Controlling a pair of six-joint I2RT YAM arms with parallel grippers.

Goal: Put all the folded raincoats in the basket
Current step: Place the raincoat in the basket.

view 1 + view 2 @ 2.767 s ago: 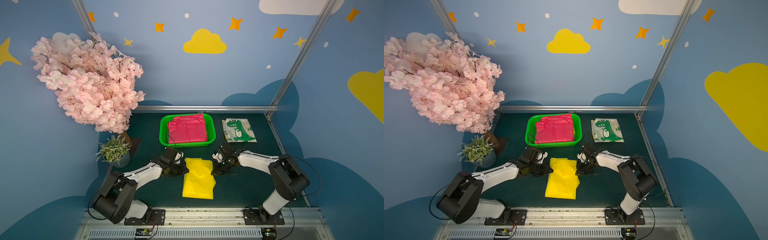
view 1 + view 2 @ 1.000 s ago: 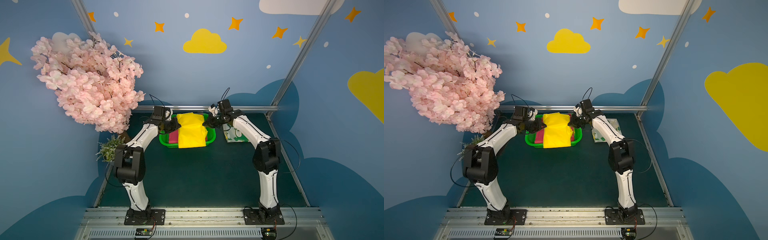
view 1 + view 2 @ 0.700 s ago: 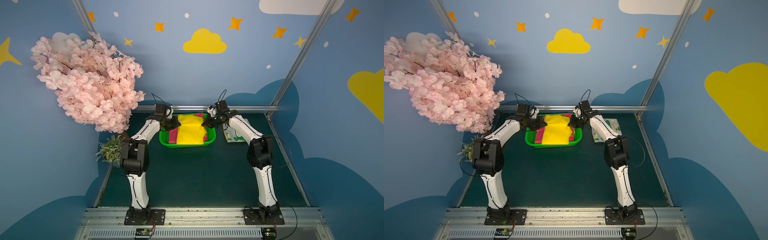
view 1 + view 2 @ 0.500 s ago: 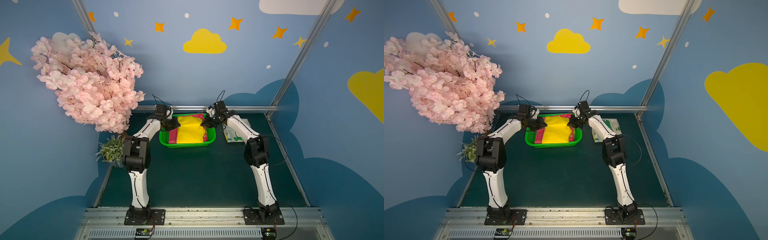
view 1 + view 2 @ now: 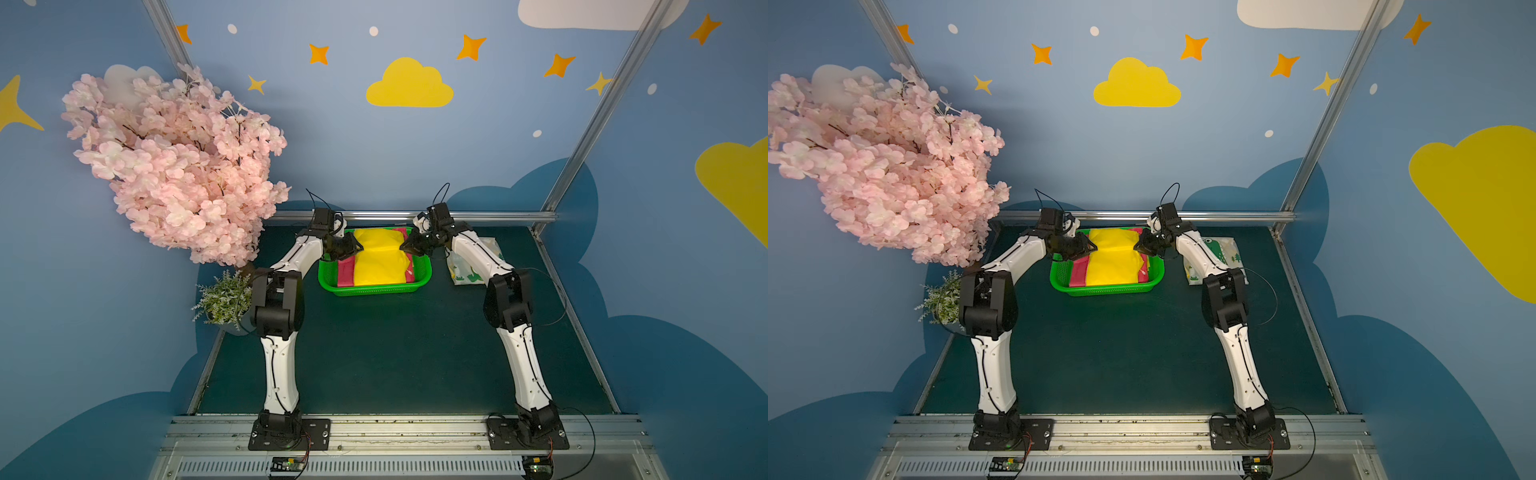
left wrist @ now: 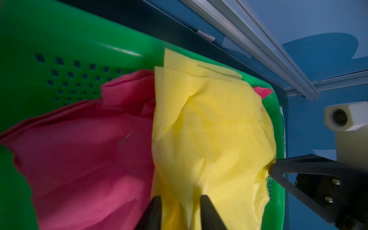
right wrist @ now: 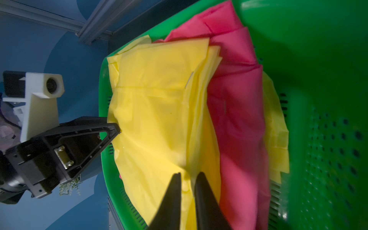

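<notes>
Raincoat down in basket, both hands parted at its sides

Spread flat, the yellow raincoat lies inside the green basket, on top of a pink cloth that shows along its left side and as a thin strip on its right; the left wrist view shows the raincoat's far edge riding up onto the basket's back rim. The left hand sits at the raincoat's left edge; its fingers stand clearly apart with loose yellow cloth between them, so nothing is pinched. The right hand sits at the opposite edge; its fingers are parted by a narrower gap, with a yellow fold lying between them, unclamped.

The basket rests at the back of the dark green bench, close to the metal rail along the wall; both arms reach forward over bare bench and bend inward above the basket's two ends, covering its back corners in both top views. A dinosaur-print packet lies just to the basket's right, apart from it; the right forearm crosses above it and hides most of it. A pink blossom tree overhangs the bench's back left corner, near the left forearm but apart from it; a small potted plant stands below it at the bench's left edge, partly hidden by the left elbow.
</notes>
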